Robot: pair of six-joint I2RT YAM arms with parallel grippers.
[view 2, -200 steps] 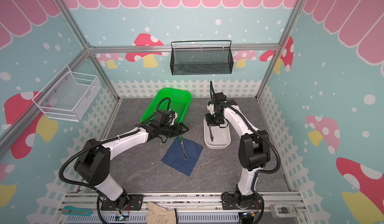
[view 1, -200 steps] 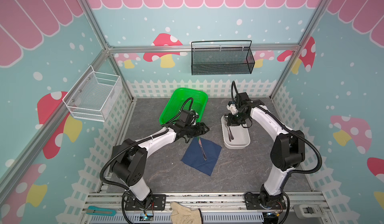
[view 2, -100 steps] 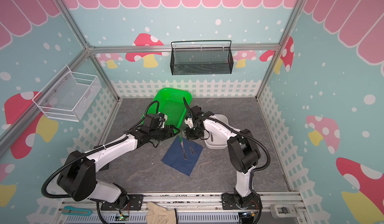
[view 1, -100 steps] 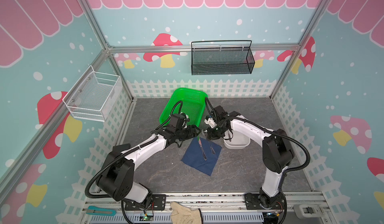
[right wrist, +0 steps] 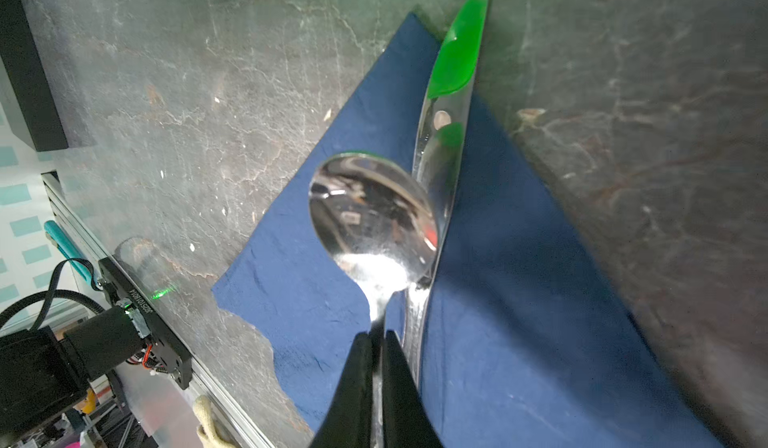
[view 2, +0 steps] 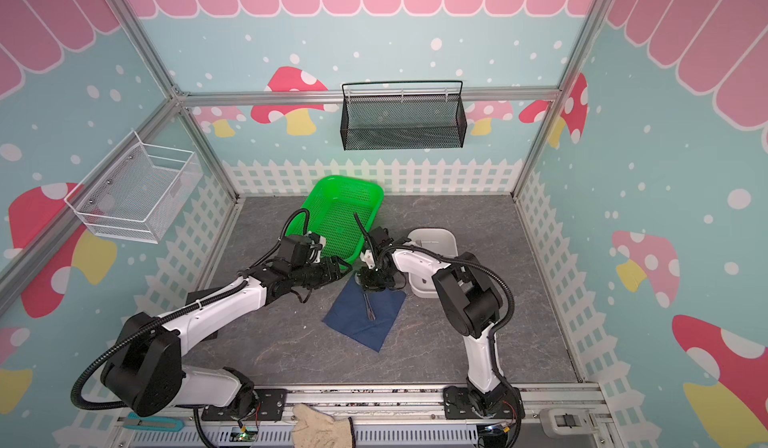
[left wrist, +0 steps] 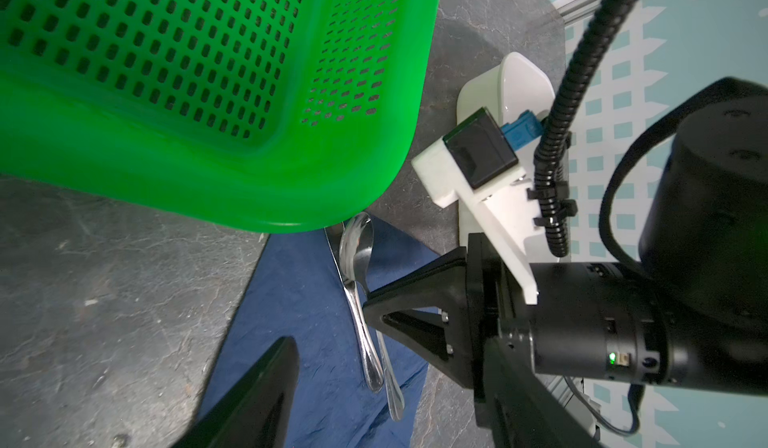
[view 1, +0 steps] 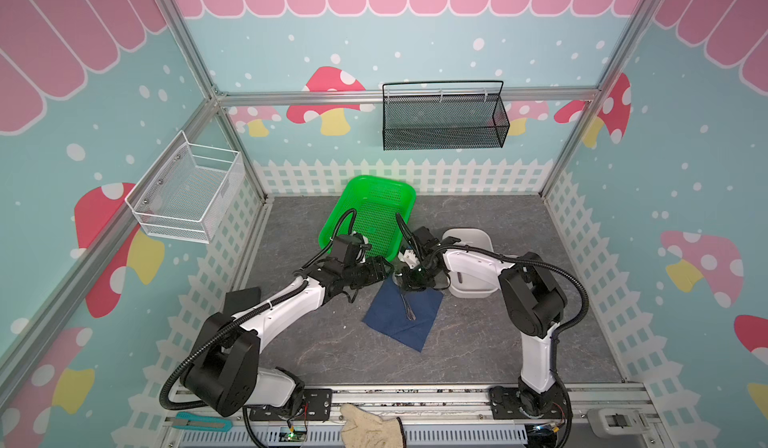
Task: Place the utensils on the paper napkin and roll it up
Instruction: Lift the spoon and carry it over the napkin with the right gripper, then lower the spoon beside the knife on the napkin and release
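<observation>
One slim silver metal spoon [right wrist: 374, 213] is pinched at its neck by the right gripper [right wrist: 377, 342], over the dark navy square paper napkin [right wrist: 498, 321]. A second slim silver utensil [right wrist: 444, 167] lies on the napkin alongside. The left gripper [view 1: 381, 270] hangs spread wide beside the napkin's far corner.

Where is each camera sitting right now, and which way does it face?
Both top views: high above the front rail, facing down and back over the whole table; both arms show, left claw and right claw near the far corner of the napkin.
Left wrist: on the left arm, low, facing the green basket, spoon and right claw; both of its own fingers show.
Right wrist: on the right arm, looking along the right claw, shut on the spoon, over the napkin.
Shared: both wrist views show spoon and napkin.
</observation>
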